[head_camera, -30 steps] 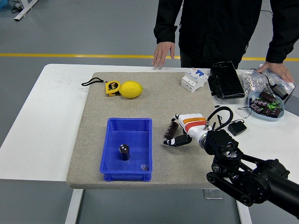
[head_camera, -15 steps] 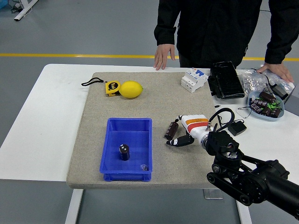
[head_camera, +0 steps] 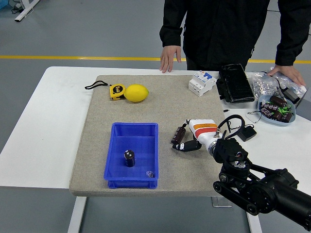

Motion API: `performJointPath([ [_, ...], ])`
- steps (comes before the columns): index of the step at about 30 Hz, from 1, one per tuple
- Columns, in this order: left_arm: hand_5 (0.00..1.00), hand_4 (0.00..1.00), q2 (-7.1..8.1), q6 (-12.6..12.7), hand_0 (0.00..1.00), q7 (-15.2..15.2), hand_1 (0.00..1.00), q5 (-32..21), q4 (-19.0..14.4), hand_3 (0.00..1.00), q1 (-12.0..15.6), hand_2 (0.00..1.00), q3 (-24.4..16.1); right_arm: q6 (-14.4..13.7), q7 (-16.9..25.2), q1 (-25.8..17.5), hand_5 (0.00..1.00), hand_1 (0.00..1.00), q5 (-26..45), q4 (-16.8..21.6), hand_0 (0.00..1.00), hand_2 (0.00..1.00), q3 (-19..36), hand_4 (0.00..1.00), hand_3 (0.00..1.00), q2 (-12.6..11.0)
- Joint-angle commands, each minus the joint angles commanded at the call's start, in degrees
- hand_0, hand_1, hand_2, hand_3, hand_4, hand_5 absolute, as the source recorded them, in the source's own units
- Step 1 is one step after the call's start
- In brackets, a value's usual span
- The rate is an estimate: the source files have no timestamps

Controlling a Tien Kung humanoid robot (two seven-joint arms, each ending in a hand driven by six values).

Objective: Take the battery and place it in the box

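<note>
A dark cylindrical battery [head_camera: 178, 135] lies on the grey mat [head_camera: 160, 104], just right of the blue box [head_camera: 115, 145]. The box holds another battery [head_camera: 129, 158] standing upright and a small piece [head_camera: 149, 173] near its front right corner. My right hand [head_camera: 188, 144], white with an orange stripe, reaches in from the lower right. Its dark fingers [head_camera: 184, 146] lie spread low on the mat, right beside and just below the battery, and hold nothing. The left arm is out of view.
A lemon [head_camera: 136, 92] and a yellow tape measure [head_camera: 116, 91] lie at the mat's far left. A white circuit breaker [head_camera: 202, 82], a black case [head_camera: 234, 83] and a bowl of batteries [head_camera: 277, 108] stand at the far right. A person's hands [head_camera: 170, 57] rest on the far edge.
My right hand has shifted only slightly beside the battery. The battery and the box have not moved.
</note>
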Motion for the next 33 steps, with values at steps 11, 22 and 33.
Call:
performJointPath([
  [11, 0.618, 0.706, 0.02, -0.1, 0.76, 0.0, 0.708, -0.1, 0.0, 0.634, -0.2, 0.732, 0.2, -1.8, 0.5, 0.3, 0.622, 0.122, -0.2, -1.0, 0.18, 0.219, -0.3, 0.998, 0.628, 0.1],
  [22, 0.617, 0.706, -0.09, -0.1, 0.761, -0.1, 0.708, -0.4, 0.0, 0.634, -0.5, 0.731, 0.3, -2.9, 0.9, 0.3, 0.617, 0.118, -0.4, -1.6, 0.176, 0.214, -0.4, 0.998, 0.619, 0.1],
  [33, 0.618, 0.708, -0.1, -0.1, 0.761, -0.1, 0.708, -0.4, 0.0, 0.635, -0.5, 0.732, 0.3, -3.5, 1.2, 0.5, 0.6, 0.118, -0.9, -1.3, 0.173, 0.211, -0.5, 0.998, 0.613, -0.1],
])
